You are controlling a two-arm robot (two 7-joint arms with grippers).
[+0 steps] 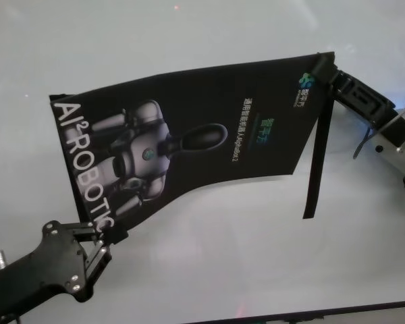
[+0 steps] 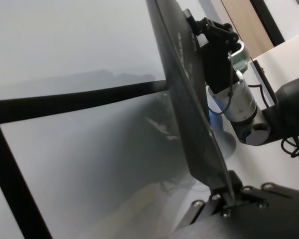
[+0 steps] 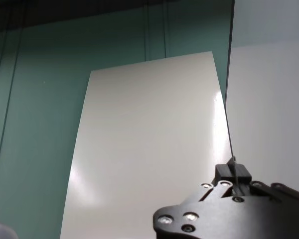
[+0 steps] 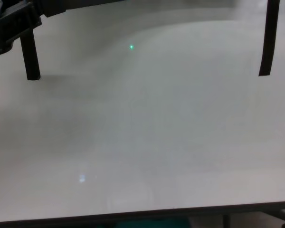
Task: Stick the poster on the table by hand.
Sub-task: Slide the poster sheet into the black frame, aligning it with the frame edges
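The black poster (image 1: 189,142), with a grey-white robot and white letters "ROBOTIC", hangs stretched and bowed above the white table (image 1: 229,270). My left gripper (image 1: 106,234) is shut on its near-left corner. My right gripper (image 1: 322,67) is shut on its far-right corner. The left wrist view shows the poster (image 2: 189,114) edge-on, running from the left gripper (image 2: 228,200) to the right gripper (image 2: 202,27). In the right wrist view the right gripper (image 3: 232,175) pinches the poster's thin edge (image 3: 229,99).
A black strip (image 1: 315,162) lies on the table by the poster's right corner. In the chest view two black strips, one on the left (image 4: 31,54) and one on the right (image 4: 267,38), lie on the table (image 4: 142,142). The table's dark near edge (image 4: 133,216) runs along the bottom.
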